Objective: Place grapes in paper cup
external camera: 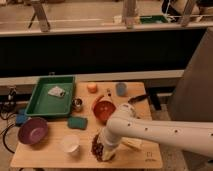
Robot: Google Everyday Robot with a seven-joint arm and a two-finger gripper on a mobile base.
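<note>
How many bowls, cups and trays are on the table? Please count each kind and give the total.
Bowls: 2 (purple bowl, orange-red bowl)
Cups: 3 (paper cup, blue-grey cup, metal cup)
Trays: 1 (green tray)
Total: 6
The gripper is low at the grapes, right of the paper cup.

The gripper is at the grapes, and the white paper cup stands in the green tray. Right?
No. In the camera view the paper cup stands on the table beside the grapes, outside the green tray. The gripper is at the grapes.
</note>
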